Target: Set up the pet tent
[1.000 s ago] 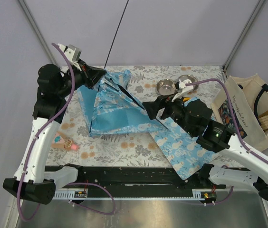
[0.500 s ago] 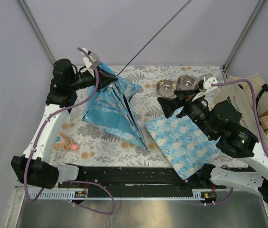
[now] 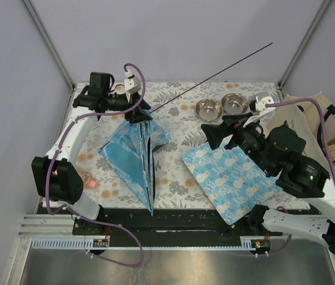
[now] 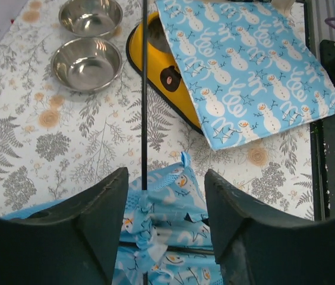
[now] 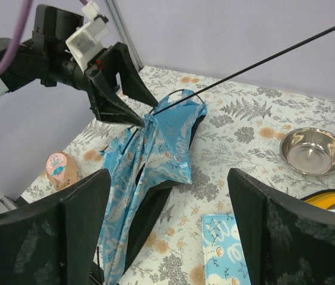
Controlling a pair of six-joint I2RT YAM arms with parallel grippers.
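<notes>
Pet tent lies collapsed at scene left: crinkled light-blue snowman fabric in a narrow wedge, peak at the far end. Left gripper fingers spread either side of the peak, with a thin black pole passing between them and slanting far-right. Right gripper gapes wide and empty over the flat printed mat.

The pet tent is not standing. Its light-blue, snowman-print fabric lies collapsed on the left part of the surface, gathered into a long wedge. The wedge is widest near its far end and tapers to a point at the near edge, with dark folds running along its length. From the bunched far end one thin black pole juts straight out, slanting up and to the right, its tip free.
</notes>
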